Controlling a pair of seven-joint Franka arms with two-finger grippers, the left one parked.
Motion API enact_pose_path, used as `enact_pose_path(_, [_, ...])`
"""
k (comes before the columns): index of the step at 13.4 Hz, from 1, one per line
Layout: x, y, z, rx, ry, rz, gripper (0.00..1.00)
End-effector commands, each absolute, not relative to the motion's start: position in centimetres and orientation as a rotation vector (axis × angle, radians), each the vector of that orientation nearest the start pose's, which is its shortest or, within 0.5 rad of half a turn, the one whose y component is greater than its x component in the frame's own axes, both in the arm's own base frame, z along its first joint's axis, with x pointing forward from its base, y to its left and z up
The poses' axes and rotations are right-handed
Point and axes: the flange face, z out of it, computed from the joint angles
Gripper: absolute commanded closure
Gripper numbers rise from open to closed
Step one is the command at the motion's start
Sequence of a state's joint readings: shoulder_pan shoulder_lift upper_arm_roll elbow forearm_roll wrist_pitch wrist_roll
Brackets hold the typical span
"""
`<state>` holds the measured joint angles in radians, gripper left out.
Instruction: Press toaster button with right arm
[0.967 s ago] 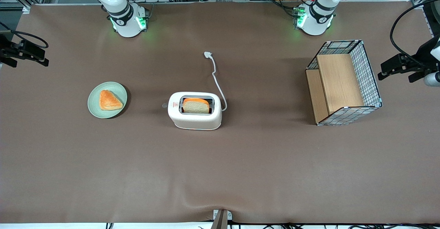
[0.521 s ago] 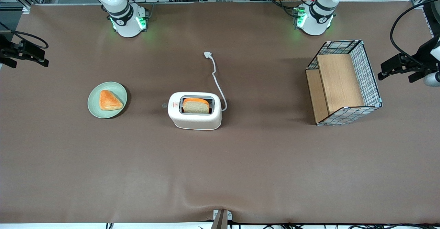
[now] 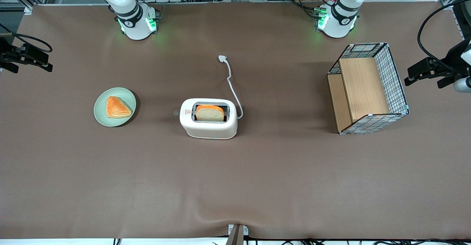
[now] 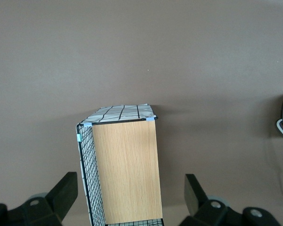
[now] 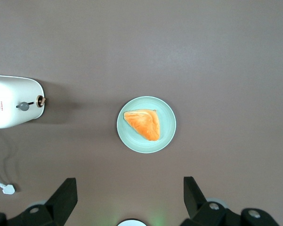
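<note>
The gripper [image 5: 127,200], jaws wide, hangs high above the plate [image 5: 167,136], well apart from the toaster button [image 5: 24,106]; descending off-centre could shove the toaster [image 3: 208,118].

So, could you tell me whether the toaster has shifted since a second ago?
No. The toaster sits as before beside the green plate; the tool hangs apart.

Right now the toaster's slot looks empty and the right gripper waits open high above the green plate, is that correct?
Not quite: the front view shows a bread slice standing in the toaster slot. The rest holds; the right gripper hangs open high above the green plate.
</note>
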<state>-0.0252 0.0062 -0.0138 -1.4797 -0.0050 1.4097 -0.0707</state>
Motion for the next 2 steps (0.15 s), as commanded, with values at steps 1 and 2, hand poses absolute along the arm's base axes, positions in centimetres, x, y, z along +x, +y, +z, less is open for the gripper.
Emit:
enact_pose_path(1, [53.99,-2.38,65.28,-3.161,-0.060,0.114,0.00])
enact_pose_path(2, [53.99,-2.38,65.21,-3.161,-0.058,0.116,0.00])
